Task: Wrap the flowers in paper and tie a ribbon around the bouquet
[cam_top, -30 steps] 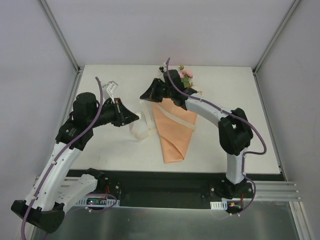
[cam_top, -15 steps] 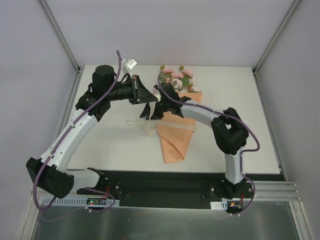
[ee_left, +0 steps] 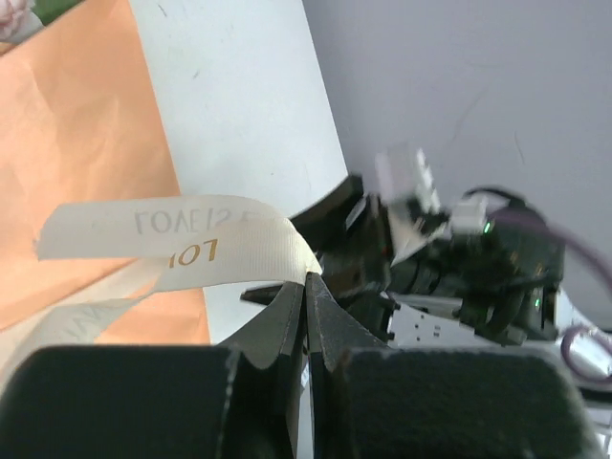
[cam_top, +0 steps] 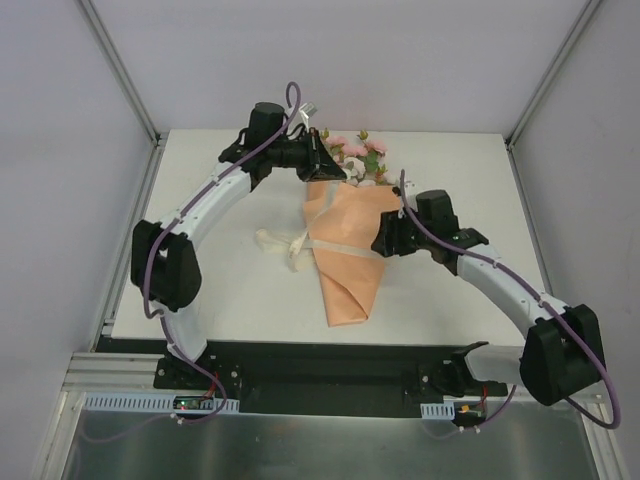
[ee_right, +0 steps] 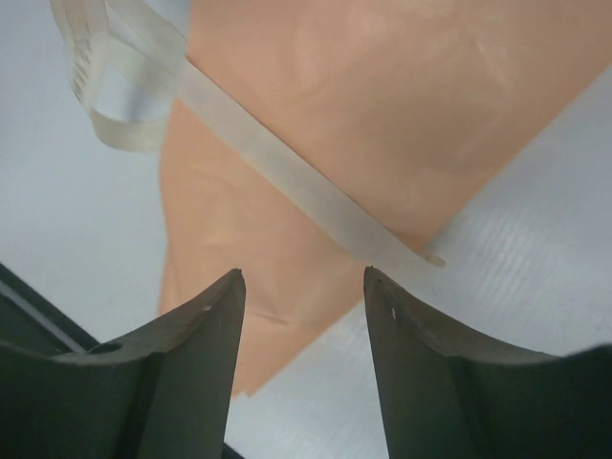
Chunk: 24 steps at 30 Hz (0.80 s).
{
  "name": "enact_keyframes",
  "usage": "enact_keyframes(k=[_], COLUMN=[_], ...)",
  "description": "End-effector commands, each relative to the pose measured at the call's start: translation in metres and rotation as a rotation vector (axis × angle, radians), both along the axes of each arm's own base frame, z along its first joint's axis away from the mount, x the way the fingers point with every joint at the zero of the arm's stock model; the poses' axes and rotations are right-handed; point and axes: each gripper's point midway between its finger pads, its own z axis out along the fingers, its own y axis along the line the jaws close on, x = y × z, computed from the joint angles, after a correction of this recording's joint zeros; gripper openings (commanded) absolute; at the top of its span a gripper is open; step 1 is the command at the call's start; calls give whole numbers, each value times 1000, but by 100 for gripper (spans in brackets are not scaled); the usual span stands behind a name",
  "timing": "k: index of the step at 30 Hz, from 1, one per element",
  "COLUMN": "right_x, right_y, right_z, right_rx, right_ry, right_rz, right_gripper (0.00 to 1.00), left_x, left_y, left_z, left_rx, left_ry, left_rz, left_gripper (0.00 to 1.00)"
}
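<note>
Ribbon (ee_left: 182, 244) end pinched, tying under way.
My left pincer (ee_left: 307, 282) clamps it to draw the knot; right pincer (ee_right: 304, 277) gapes wide, bouquet (ee_right: 382, 115) lying just beyond its tips.

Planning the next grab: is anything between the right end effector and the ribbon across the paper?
Nothing visible does. The open right end effector hangs over the ribbon, which lies bare across the paper.

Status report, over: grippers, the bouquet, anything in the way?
Left gripper shut on the ribbon end. Right gripper open above the bouquet, ribbon crossing it. Nothing in the way.
</note>
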Motion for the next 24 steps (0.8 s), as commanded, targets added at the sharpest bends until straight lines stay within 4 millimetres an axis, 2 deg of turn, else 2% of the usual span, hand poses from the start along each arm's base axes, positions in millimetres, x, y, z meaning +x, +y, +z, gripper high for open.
enact_keyframes(k=[1,2,4,5,8,9,14,17,22,24], right_x=[2,4,10,13,25,28,22,22,25,24], right_y=[-15,-11,-8,-6,-4,-3,6,12,15,16], right_z=[-39,-40,-46,-46,-44,-43,-69,-76,-81,-83], right_rx=[-237,-285,-352,-376,-426,-427,-434,-449,-468,-474], right_ry=[-140,-170,-204,-213,-253,-259,-187,-170,-160,-145], right_rz=[112,122,145,145,143,145,222,244,244,242], right_gripper=[56,56,56,56,56,56,56,56,55,51], left_x=[21,28,32,34,33,32,25,21,16,13], left_y=[-20,-25,-30,-33,-36,-37,-40,-40,-41,-43], left_z=[-1,-18,-24,-38,-46,-47,-52,-52,-58,-60], left_rx=[-26,-11,-17,-4,2,6,6,9,13,13], left_ry=[39,70,95,131,145,136,145,136,146,147], left_rz=[-8,-9,-31,-37,-53,-60,-95,-110,-127,-140], left_gripper=[0,0,0,0,0,0,0,0,0,0])
